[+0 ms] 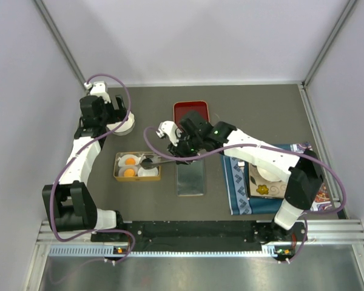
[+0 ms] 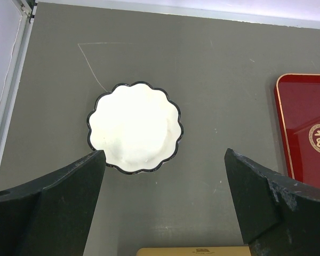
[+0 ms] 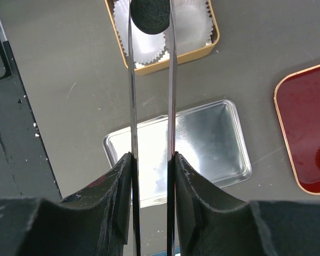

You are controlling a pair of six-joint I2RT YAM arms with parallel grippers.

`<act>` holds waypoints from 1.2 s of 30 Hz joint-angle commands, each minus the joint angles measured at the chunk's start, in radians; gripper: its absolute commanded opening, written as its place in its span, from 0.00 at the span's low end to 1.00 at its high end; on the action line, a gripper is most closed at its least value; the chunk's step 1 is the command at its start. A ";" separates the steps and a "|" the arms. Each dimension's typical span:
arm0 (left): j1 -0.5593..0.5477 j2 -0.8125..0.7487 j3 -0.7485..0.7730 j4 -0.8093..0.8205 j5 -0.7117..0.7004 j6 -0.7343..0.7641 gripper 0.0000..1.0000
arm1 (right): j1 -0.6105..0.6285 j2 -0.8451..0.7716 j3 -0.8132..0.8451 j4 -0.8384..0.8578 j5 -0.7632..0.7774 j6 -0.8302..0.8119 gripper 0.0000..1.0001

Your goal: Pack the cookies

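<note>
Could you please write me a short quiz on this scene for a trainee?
1. True or false: the left gripper is open.
2. What do the tongs hold? A a coin; B the black cookie; C nothing.
3. How many orange cookies lie in the gold box?
Key: 1 true; 2 B; 3 two.
</note>
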 commanded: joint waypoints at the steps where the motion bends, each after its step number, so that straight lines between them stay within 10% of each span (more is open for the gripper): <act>1: 0.005 0.003 0.019 0.031 0.000 -0.005 0.99 | 0.028 -0.030 0.000 0.036 -0.032 -0.016 0.18; 36: 0.006 0.002 0.005 0.043 0.004 -0.006 0.99 | 0.051 0.015 -0.017 0.059 -0.010 -0.026 0.33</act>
